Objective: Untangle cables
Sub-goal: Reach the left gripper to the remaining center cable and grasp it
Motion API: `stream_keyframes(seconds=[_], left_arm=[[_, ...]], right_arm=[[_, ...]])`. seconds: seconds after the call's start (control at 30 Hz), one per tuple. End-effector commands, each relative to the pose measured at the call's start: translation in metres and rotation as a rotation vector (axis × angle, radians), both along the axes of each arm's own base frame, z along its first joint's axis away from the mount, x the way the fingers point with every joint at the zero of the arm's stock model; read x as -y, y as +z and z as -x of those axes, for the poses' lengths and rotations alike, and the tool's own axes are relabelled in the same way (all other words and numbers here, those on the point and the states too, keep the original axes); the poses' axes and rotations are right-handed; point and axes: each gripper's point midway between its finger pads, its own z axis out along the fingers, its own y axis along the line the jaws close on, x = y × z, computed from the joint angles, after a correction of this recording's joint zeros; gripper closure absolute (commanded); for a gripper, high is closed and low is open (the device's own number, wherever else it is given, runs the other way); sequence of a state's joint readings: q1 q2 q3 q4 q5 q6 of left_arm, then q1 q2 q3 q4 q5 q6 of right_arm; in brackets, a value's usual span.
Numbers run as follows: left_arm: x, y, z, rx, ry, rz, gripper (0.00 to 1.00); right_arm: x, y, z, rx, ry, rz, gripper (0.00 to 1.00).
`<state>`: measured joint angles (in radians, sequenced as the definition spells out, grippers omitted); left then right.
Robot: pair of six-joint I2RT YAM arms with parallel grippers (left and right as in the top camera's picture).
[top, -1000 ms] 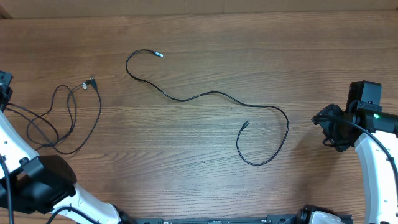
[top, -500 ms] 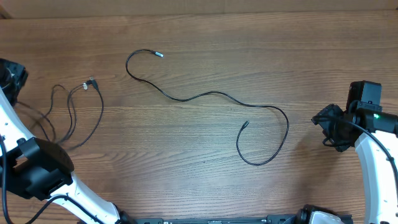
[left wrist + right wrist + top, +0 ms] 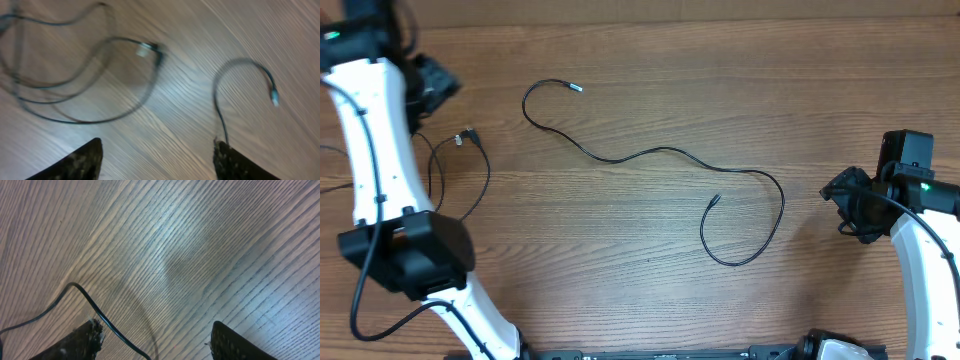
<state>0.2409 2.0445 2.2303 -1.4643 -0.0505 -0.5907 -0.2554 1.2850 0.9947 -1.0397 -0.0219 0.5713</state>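
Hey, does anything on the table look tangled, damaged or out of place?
Only the left bundle of cables looks off: its thin black loops cross over each other beside the left arm. The long cable in the middle lies alone in a loose curve. No damage shows.

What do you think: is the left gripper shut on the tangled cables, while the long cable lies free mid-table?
Not quite. The left wrist view shows the left gripper open and holding nothing, with the tangled cables lying beyond it. The long cable does lie free mid-table.
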Motion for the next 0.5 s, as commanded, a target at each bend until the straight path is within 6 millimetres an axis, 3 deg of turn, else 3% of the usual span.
stream_keyframes(seconds=[0.0,0.07,0.1,0.33,0.47], left_arm=[[0.039,-0.004,-0.01,-0.014,-0.129,-0.016,0.22],[0.058,-0.005,-0.013,-0.014,-0.17,-0.016,0.19],[0.08,-0.005,-0.018,0.0,-0.22,0.004,0.18],[0.168,-0.001,-0.034,0.072,-0.526,-0.003,0.08],[0.237,-0.012,-0.037,0.119,-0.826,-0.023,0.04]], right_arm=[[0.003,0.01,-0.005,0.037,-0.002,0.011,0.32],[0.003,0.01,-0.005,0.037,-0.002,0.011,0.32],[0.003,0.01,-0.005,0.037,-0.002,0.012,0.32],[0.003,0.011,-0.006,0.04,-0.002,0.012,0.32],[0.003,0.01,-0.005,0.037,-0.002,0.012,0.32]])
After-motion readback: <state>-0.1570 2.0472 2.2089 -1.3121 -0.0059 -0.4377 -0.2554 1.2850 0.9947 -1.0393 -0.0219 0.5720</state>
